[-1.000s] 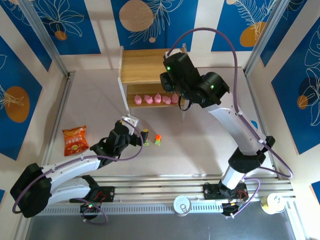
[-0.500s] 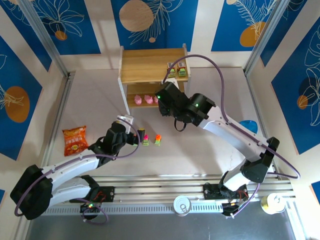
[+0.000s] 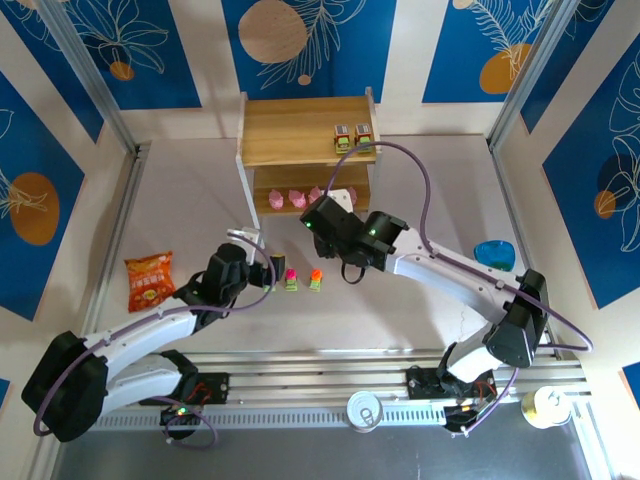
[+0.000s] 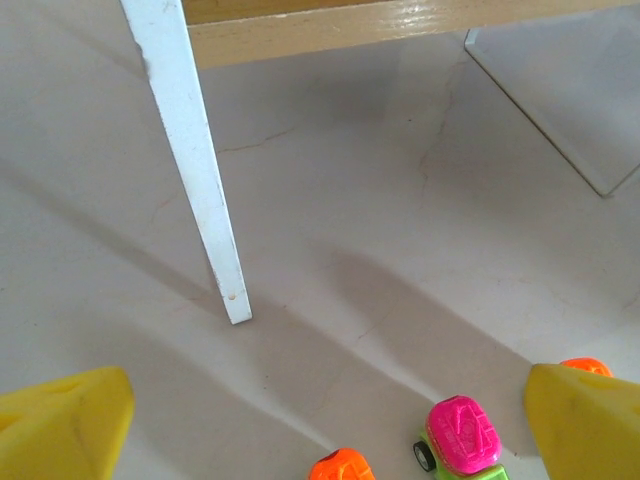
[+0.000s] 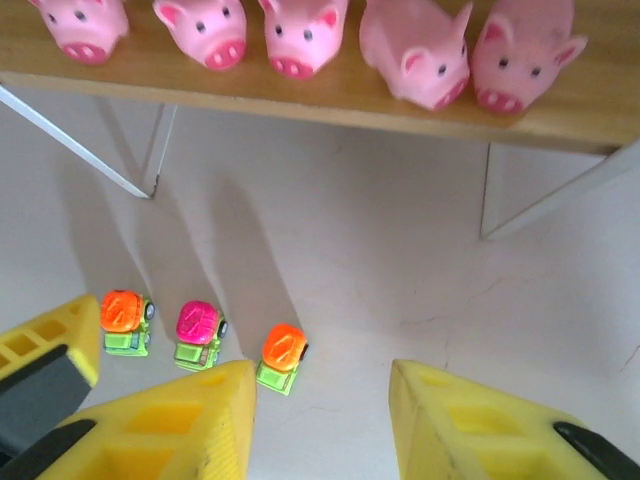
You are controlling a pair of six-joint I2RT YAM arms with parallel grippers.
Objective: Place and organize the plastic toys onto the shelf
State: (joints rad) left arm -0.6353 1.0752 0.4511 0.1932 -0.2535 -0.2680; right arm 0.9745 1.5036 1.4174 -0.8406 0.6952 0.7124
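Left pincer (image 4: pixel 322 385) hangs low over three toy cars (image 5: pixel 200 335) on the table. I see it spread as wide as it goes, with nothing between its yellow fingers (image 4: pixel 60 425). The pink-topped car (image 4: pixel 460 438) sits just inside the right finger. An orange-topped car (image 4: pixel 340 467) is beside it, and another orange top (image 4: pixel 585 367) peeks out behind that finger.

From the right wrist I see the three cars in a short row, close together but not touching. Five pink pigs (image 5: pixel 300 30) stand side by side on the low board of the shelf (image 3: pixel 290 140), with their noses near its front edge. At the front right corner of the top board sit two more cars (image 3: pixel 352 134), and the board runs wide and flat to their left. Between the row of cars and the white shelf leg (image 4: pixel 195 170) lies a good stretch of bare table (image 3: pixel 200 190) to move in.

My right pincer (image 5: pixel 320 372) hovers over the table in front of the shelf. Its fingers are partway apart, and it touches and holds nothing. The nearest orange car sits just beside one of its fingertips. From above, the two pincers are near each other, with the cars between them.

Well off to the left lies the orange snack bag (image 3: pixel 150 280). Well off to the right sits the blue bowl (image 3: pixel 495 252).
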